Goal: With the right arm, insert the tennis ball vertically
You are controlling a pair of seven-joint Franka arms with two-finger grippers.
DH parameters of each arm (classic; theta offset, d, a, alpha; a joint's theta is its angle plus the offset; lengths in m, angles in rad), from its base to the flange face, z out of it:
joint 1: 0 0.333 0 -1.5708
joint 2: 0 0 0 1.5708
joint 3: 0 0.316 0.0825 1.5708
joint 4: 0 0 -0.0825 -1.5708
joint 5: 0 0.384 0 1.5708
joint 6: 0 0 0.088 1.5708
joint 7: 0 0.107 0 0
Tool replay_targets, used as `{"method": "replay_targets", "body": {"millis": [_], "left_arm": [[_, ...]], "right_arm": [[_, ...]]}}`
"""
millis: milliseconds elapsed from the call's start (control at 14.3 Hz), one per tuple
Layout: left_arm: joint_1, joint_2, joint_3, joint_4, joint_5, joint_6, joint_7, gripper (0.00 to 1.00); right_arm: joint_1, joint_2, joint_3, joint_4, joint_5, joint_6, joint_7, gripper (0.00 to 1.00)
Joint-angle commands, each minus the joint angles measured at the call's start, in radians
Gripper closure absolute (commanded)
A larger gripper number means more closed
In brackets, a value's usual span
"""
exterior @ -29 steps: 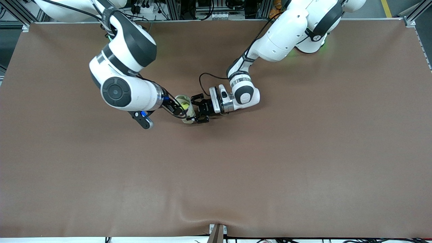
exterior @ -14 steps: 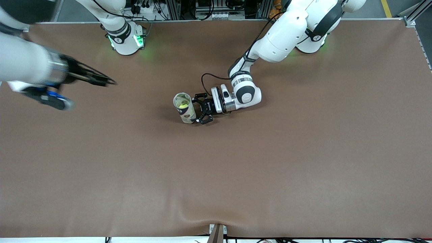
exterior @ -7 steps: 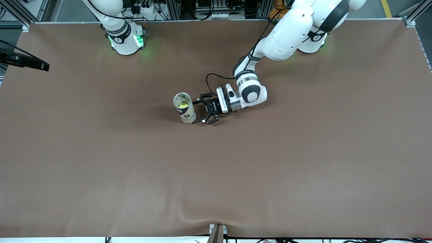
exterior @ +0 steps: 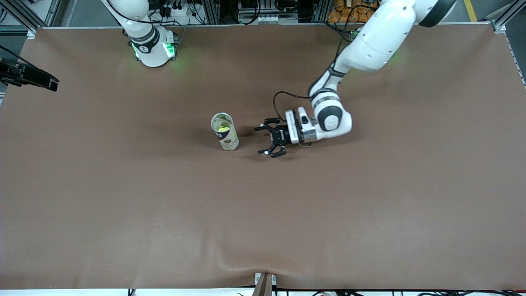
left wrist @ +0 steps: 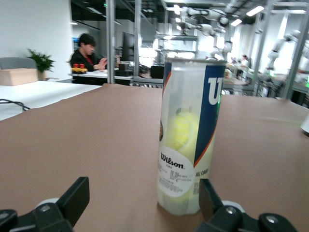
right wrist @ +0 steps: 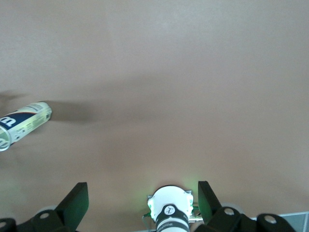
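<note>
The Wilson tennis-ball can (exterior: 224, 131) stood upright mid-table, a tennis ball (exterior: 222, 128) inside. The left gripper (exterior: 268, 140) hung just beside it, fingers spread. The right gripper (right wrist: 140, 212), also spread, was raised high over the table's edge.

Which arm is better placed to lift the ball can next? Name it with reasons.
Left: the left gripper is open beside the upright Wilson can, tennis ball inside. The right gripper is open over the table edge.
</note>
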Motion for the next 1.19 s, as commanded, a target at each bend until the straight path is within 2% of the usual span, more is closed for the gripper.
{"method": "replay_targets", "body": {"millis": [0,140,560,700,1120], "left_arm": [[0.111,-0.103,-0.022,-0.064,0.211,-0.012,-0.051,0.0],[0.18,-0.146,-0.022,-0.075,0.375,-0.021,-0.157,0.0],[0.416,-0.169,-0.021,-0.066,0.816,-0.24,-0.423,0.0],[0.487,-0.192,-0.021,-0.047,0.951,-0.27,-0.509,0.0],[0.567,-0.189,-0.01,0.132,1.253,-0.411,-0.843,0.0]], "right_arm": [[-0.041,-0.212,-0.005,-0.216,0.072,0.093,-0.043,0.0],[-0.034,-0.224,-0.022,-0.223,0.101,0.093,-0.043,0.0],[0.002,-0.221,-0.017,-0.218,0.102,0.076,-0.046,0.0],[0.0,-0.221,-0.019,-0.217,0.095,0.074,-0.059,0.0],[0.008,-0.218,-0.013,-0.19,0.083,0.085,-0.08,0.0]]}}
